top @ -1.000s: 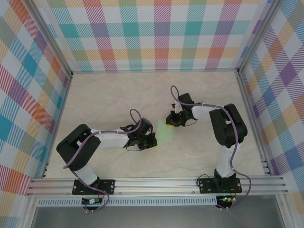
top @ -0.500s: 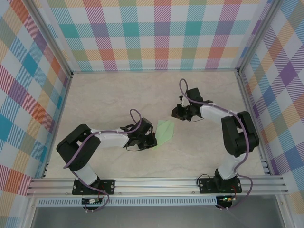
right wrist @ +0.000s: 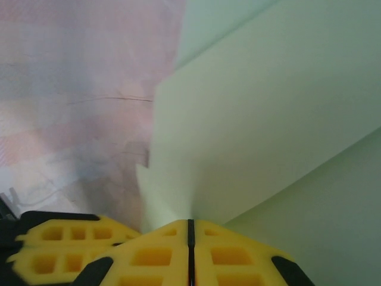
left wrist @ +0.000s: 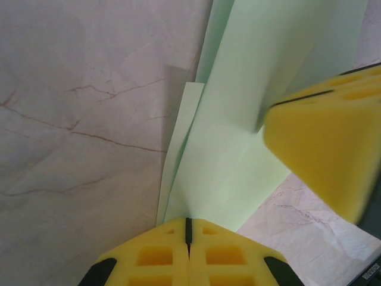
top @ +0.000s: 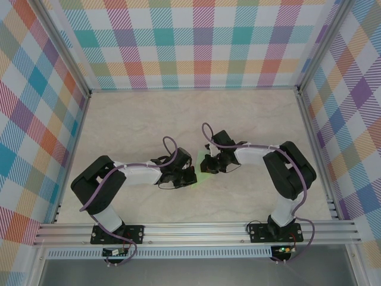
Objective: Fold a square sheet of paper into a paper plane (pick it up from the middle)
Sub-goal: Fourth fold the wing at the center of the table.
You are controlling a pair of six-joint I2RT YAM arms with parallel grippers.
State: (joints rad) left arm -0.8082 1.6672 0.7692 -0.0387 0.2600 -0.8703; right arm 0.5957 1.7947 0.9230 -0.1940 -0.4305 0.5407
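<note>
Mint-green sheet of paper [left wrist: 238, 119], part-folded, lies mid-table between the arms. The left gripper [left wrist: 188, 229] is clenched on its near-left edge, probably to anchor it. The right gripper [right wrist: 190, 229], shut and empty over the folded paper, looks set to crease the layers.

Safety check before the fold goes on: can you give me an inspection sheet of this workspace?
Surface: pale marbled table.
Job's things: mint-green paper sheet, partly folded, layers overlapping.
Clutter: nothing seen.
Pincers: left pincer shut on the paper's near edge; right pincer shut and empty over a folded layer, close to the left one.
Cables: purple cable looped along each arm.
Surroundings: checked walls; aluminium rail in front.
</note>
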